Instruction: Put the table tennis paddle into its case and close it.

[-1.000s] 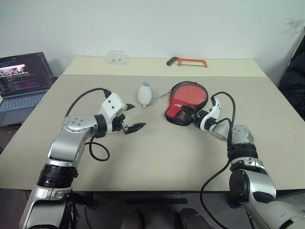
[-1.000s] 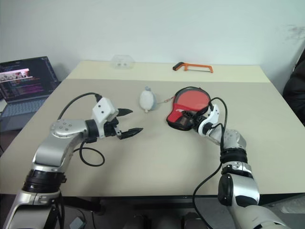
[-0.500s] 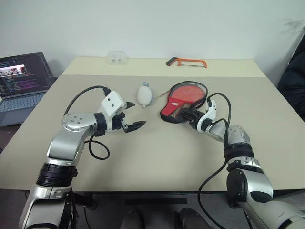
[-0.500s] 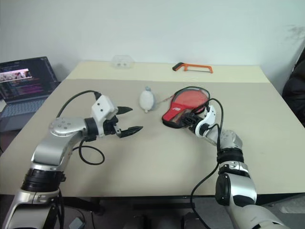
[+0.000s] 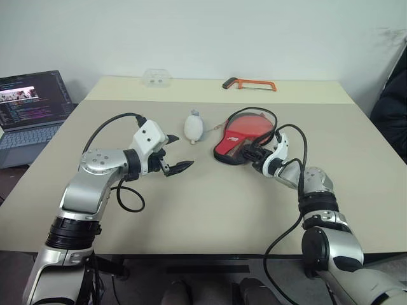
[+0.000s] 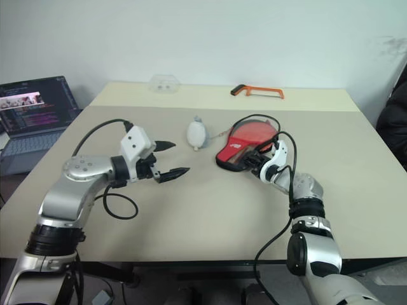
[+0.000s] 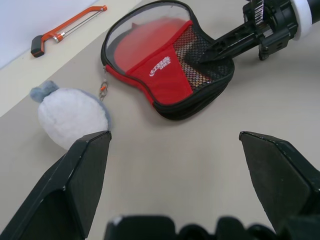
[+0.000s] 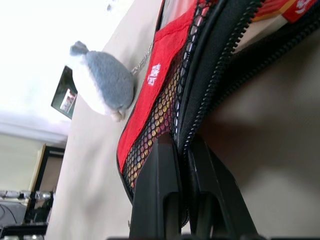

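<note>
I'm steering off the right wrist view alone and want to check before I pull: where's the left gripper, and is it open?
Observer: The left gripper hangs open above the table, apart from the case.
Operator: Is the paddle inside?
Observer: The paddle shows its red face inside the case's unzipped mouth.
Operator: Anything lying beyond the case?
Observer: An orange hacksaw lies near the table's far edge.

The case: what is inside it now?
Through the open edge of the case the red face of the table tennis paddle shows. Its handle is partly hidden under the red flap and mesh pocket.
</note>
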